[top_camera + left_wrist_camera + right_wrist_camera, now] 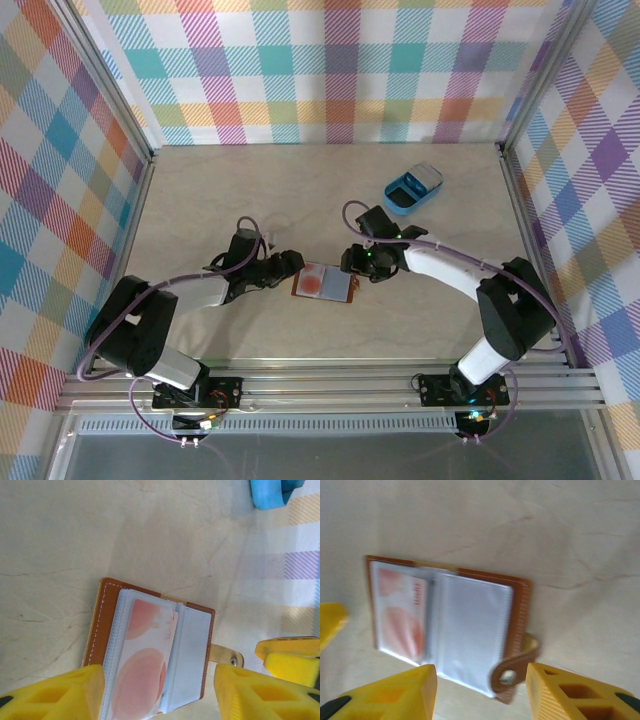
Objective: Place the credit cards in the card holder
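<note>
- Your card holder [325,283] lies opened flat on the pale, faintly veined tabletop [250,190]. It sits about midway between the left and right edges, nearer the near edge.
- It is tan-brown leather with pale stitching round the rim. Inside, glossy clear sleeves [470,625] lie over a pale lining.
- One credit card [145,670], whitish with soft red-pink discs, sits in the sleeve on the half toward your left arm.
- The wrist views give you the stitching and the rounded snap tab [512,672] with its metal stud, jutting from the edge toward the right arm. The top view gives you both arms flanking the holder.
- Left gripper [293,264]: the yellow, hollow-celled fingers are spread and pinch nothing, just beside the holder's left edge.
- Right gripper [350,262]: the fingers are likewise spread and empty, just beside the right edge near the tab. They do not touch the leather.
- A rounded blue plastic tray [413,188] stands well apart, toward the far right corner.
</note>
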Available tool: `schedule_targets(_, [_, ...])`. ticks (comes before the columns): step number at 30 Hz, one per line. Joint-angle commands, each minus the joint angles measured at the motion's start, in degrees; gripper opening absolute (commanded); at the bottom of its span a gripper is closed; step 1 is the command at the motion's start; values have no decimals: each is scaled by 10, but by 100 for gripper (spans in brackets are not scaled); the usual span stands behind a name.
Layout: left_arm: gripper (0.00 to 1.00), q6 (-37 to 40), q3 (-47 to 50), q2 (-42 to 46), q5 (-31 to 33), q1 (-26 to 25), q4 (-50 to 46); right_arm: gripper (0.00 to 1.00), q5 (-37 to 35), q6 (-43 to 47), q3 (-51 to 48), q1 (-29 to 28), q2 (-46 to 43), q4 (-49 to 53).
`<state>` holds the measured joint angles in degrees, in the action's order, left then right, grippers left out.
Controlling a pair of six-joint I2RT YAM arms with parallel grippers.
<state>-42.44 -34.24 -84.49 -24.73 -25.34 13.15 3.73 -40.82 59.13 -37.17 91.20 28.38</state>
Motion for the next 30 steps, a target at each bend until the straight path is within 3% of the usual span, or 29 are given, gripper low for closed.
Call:
schedule_targets(1, [60,53,-35,17,54,-15,-101,52,-56,29,32,-11,21,87])
schedule_targets(9, [62,57,-56,-15,71,-26,-124,52,-43,43,65,-24,82,95])
schedule_targets(14, [62,58,-70,-36,67,-33,-129,20,-38,51,61,-22,85,85])
schedule_targets(19, [64,70,-86,-50,63,-37,-142,0,-41,66,56,-14,81,87])
schedule_targets(23, [66,80,-94,-56,59,-39,-143,0,-37,91,55,-8,86,81])
schedule_targets(30, [69,109,-123,-48,133,-50,-225,0,-16,102,54,-2,95,68])
